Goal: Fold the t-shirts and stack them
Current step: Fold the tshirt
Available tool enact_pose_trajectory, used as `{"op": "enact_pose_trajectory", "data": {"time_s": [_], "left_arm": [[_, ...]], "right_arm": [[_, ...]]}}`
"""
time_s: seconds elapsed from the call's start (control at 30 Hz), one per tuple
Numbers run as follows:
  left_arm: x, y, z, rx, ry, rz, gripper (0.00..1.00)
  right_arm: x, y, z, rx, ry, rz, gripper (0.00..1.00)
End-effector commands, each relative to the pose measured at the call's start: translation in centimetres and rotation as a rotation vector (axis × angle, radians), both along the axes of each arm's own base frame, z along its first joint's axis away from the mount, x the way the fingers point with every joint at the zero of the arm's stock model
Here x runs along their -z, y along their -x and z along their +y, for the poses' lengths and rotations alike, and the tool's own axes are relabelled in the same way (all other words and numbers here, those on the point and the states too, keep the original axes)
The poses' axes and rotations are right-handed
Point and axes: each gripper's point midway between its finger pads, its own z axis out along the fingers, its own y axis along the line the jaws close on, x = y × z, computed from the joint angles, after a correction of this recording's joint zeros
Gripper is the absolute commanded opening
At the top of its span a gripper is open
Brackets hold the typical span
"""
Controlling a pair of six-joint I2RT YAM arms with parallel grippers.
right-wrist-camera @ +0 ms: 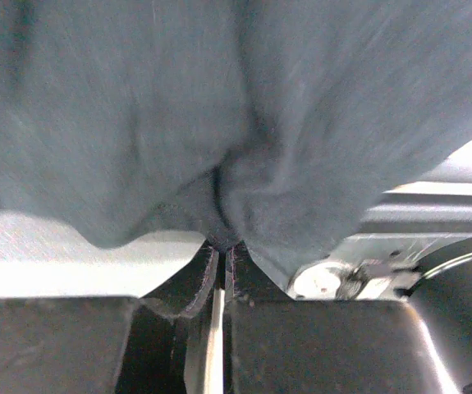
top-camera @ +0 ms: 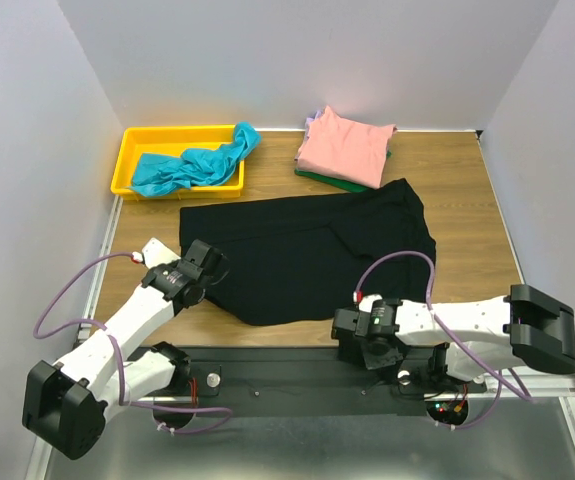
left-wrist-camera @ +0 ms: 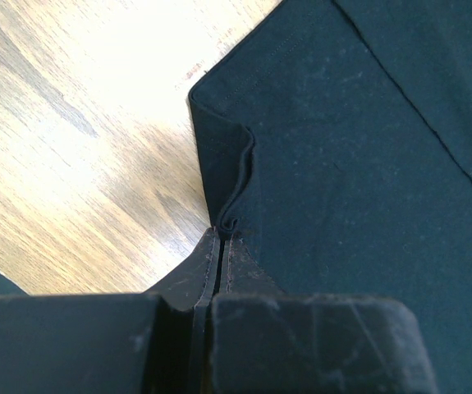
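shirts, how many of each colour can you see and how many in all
black shirt: 1
teal shirt: 1
pink shirt: 1
green shirt: 1
lavender shirt: 1, only an edge shows
total: 5

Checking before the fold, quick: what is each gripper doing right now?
Left gripper: shut on the black t-shirt.
Right gripper: shut on the black t-shirt too.
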Motion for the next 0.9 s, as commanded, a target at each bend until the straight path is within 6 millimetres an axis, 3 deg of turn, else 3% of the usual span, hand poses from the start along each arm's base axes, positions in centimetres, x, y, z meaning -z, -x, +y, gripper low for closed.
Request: {"op": "enact_pose_trajectory", "data": {"time_s": [0.0, 0.27, 0.5, 0.63, 0.87], "left_arm": [[-0.1, 0.2, 1.0, -0.028, -0.035, -0.014, 0.00], [-0.9, 0.1, 1.6, -0.074, -0.035, -0.054, 0.00], [-1.4, -0.9, 1.3, -0.076, -0.004, -0.097, 0.00], [-1.3, -1.4, 1.6, -0.088, -0.007, -0.097, 0.00], [-2.1, -3.0, 3.5, -0.135, -0.012, -0.132, 0.00]], "right_arm": [[-2.0, -4.4, 0.7, 0.095, -0.003, -0.228, 0.01], [-7.1, -11.6, 0.1, 0.202, 0.017, -0.447, 0.01], [-10.8, -17.9, -1.6, 0.245, 0.112, -0.589, 0.01], [-13.3, -21.8, -1.1, 0.260, 0.097, -0.675, 0.01], [-15.6, -28.3, -2.2, 0.297, 0.089, -0.775, 0.01]]}}
